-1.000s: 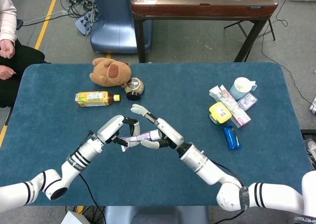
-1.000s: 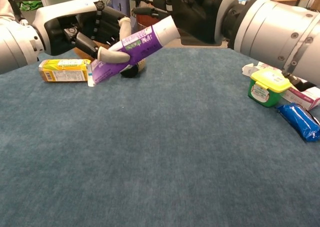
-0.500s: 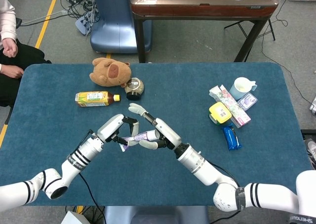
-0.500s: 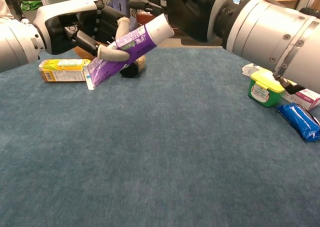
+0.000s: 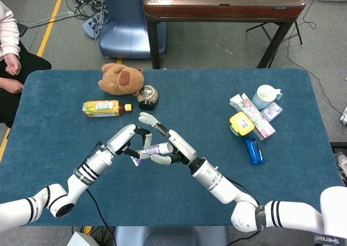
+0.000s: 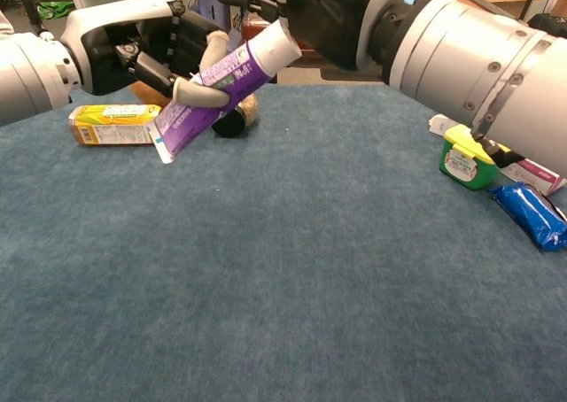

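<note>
Fingers of the left hand (image 6: 310, 12) are wrapped around the purple toothpaste tube (image 6: 221, 83), one pale finger (image 6: 199, 90) curling under its middle, though most of the right hand is cut off by the top edge of the chest view. From the head view the right hand (image 5: 165, 143) has one finger sticking out toward the round jar, the rest open near the tube. The left hand (image 5: 130, 140) is right up against the tube's flat crimped end, fingers bent in. Tube is up in the air above the blue table (image 5: 271, 192), tilted, crimped end low toward the left, white cap end high. White lettering on it is too small to read. Behind it sit a yellow tea bottle (image 5: 105, 108), a plush bear (image 5: 122, 79) and a half-hidden round jar (image 5: 147, 96).
</note>
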You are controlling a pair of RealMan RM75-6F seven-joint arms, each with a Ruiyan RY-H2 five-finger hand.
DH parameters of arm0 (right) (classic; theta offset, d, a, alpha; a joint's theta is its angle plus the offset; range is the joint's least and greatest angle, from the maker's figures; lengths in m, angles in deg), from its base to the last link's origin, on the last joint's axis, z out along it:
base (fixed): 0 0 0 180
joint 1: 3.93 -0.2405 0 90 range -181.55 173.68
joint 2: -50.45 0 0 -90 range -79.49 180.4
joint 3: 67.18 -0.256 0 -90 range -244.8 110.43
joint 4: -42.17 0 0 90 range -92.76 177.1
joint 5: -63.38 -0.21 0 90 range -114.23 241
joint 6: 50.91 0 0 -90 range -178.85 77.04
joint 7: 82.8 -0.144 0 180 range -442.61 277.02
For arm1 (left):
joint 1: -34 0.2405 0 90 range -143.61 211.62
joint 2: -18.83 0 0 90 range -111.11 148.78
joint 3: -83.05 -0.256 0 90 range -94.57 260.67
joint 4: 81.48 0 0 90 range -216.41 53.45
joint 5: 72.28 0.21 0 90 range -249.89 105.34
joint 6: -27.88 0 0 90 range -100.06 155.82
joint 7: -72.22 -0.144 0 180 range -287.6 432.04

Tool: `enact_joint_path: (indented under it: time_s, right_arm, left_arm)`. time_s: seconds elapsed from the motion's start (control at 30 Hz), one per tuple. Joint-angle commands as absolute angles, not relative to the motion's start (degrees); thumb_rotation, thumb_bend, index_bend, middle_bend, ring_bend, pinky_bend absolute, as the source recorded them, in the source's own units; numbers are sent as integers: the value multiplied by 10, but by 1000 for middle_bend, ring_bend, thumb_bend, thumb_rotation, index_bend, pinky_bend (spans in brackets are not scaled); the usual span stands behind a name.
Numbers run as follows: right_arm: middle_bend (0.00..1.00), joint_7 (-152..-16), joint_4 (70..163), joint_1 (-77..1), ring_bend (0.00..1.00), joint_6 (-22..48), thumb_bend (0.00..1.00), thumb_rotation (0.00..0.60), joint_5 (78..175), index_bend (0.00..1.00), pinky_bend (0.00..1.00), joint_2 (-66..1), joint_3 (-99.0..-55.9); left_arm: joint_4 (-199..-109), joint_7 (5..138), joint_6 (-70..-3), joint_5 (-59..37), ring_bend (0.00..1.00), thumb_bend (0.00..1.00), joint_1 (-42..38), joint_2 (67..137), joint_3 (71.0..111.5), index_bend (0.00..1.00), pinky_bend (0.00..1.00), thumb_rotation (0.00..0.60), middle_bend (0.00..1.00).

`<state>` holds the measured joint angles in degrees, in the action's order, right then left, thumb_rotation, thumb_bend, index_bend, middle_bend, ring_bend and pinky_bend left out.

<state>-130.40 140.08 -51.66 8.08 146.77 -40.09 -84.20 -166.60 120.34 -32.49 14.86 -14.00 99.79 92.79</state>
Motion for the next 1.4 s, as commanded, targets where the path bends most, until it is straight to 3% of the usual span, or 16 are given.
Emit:
enact_joint_path:
  time_s: [0.03, 0.87, 1.4]
  right_arm:
    - [0, -1302, 1401, -518, 0, 81, 0, 293, 1468, 0, 0, -402, -842]
    - [0, -1248, 1437, -483, 0, 116, 0, 295, 1496, 0, 0, -306, -824]
    - [0, -1214, 1431, -442, 0, 144, 0, 294, 1502, 0, 0, -229, -802]
  left_arm:
    - [-1666, 1203, -325, 147, 607, 448, -139, 998, 928, 625, 495, 600, 733]
    - [-1623, 1172, -327, 174, 593, 448, -130, 991, 897, 619, 495, 600, 729]
    - [-1523, 989, -294, 226, 557, 439, -143, 1016, 840, 571, 494, 600, 647]
